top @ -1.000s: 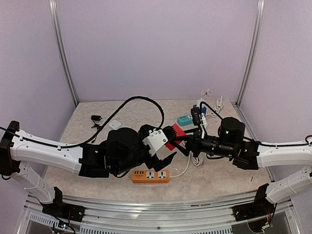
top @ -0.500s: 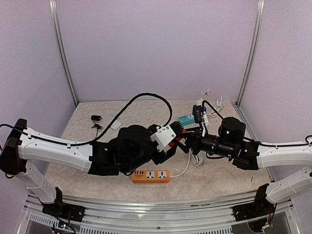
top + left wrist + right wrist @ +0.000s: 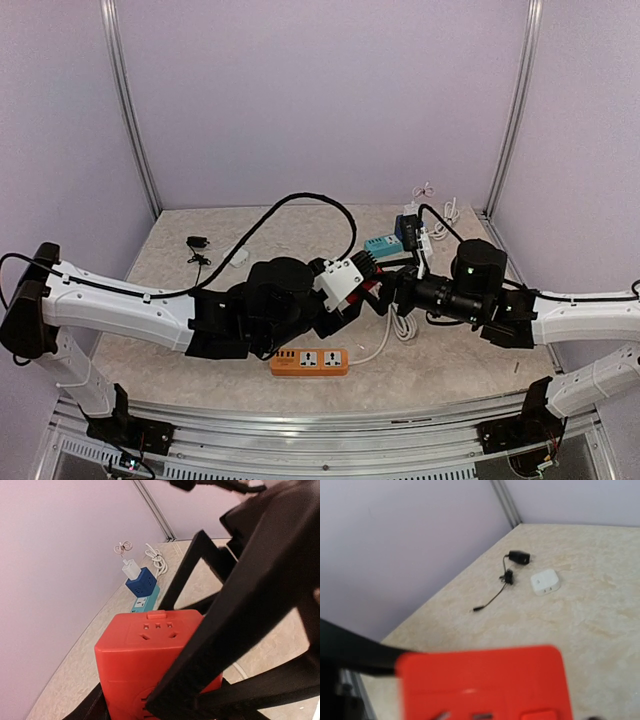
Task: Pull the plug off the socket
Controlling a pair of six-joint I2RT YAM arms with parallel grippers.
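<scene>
Top external view: left gripper [image 3: 350,305] has swung in from the left and narrowed onto the red socket cube [image 3: 150,650], which hangs above the table mid-scene. Left wrist view shows black fingers against both sides of the cube; it looks clamped. Right gripper [image 3: 390,290] sits at the cube's far side; cannot tell whether it grips or has let go. Its part in the coming pull is unclear too. Plug itself hidden; white cord [image 3: 385,340] trails below. Pull not yet begun.

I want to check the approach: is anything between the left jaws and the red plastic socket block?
Nothing visible does. The red plastic socket block sits directly between the left jaws, with no other thing in the gap.
</scene>
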